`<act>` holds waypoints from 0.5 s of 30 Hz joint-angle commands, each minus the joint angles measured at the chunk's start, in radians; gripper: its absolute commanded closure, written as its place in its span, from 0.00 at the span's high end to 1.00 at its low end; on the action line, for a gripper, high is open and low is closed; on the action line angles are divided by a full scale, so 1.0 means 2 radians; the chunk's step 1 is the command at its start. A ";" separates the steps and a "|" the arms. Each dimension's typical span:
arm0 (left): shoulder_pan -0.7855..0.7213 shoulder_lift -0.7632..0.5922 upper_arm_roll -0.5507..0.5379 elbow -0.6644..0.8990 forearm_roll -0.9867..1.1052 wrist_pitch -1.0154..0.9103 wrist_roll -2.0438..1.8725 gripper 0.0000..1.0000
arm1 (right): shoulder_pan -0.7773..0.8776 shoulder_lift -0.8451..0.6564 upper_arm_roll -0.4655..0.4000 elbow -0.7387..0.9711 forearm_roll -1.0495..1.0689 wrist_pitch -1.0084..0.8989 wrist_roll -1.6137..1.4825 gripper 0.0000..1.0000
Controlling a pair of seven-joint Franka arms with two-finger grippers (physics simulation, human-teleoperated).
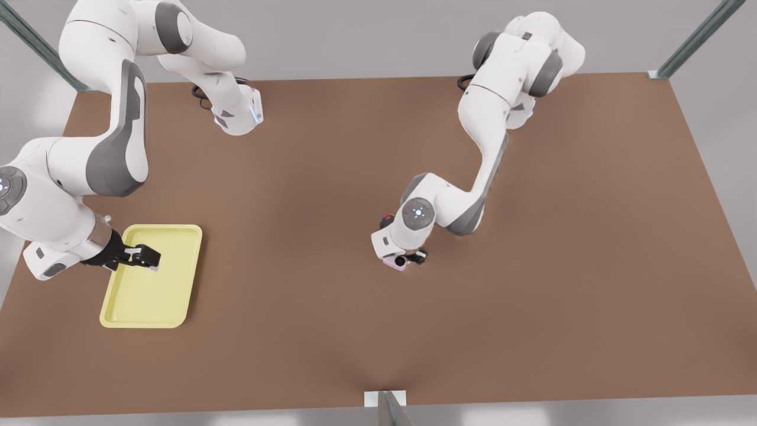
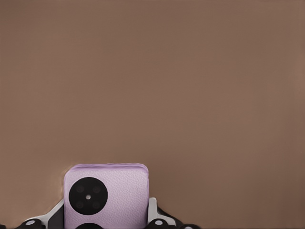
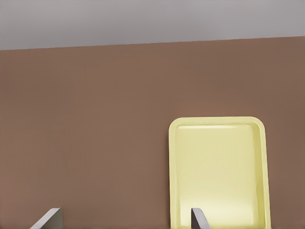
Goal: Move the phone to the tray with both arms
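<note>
The pale pink phone (image 1: 394,262) lies low over the brown table near the middle, its black round lens facing up (image 2: 88,193). My left gripper (image 1: 409,258) comes down on it from above, and its fingers (image 2: 152,210) press against the phone's two long sides, shut on it. The pale yellow tray (image 1: 177,236) lies at the front view's left. Over the tray's far half, my right gripper (image 1: 148,257) hovers with its fingers (image 3: 50,218) wide apart and nothing between them. The tray (image 3: 217,167) also shows in the right wrist view.
The brown table (image 1: 532,266) stretches bare between the phone and the tray. Both arm bases (image 1: 239,112) stand at the table's far edge. A metal post (image 1: 387,408) stands at the near edge.
</note>
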 commanded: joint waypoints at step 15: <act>-0.082 0.180 -0.022 0.185 0.000 0.199 -0.356 0.80 | 0.001 -0.006 0.000 0.000 -0.003 0.004 0.002 1.00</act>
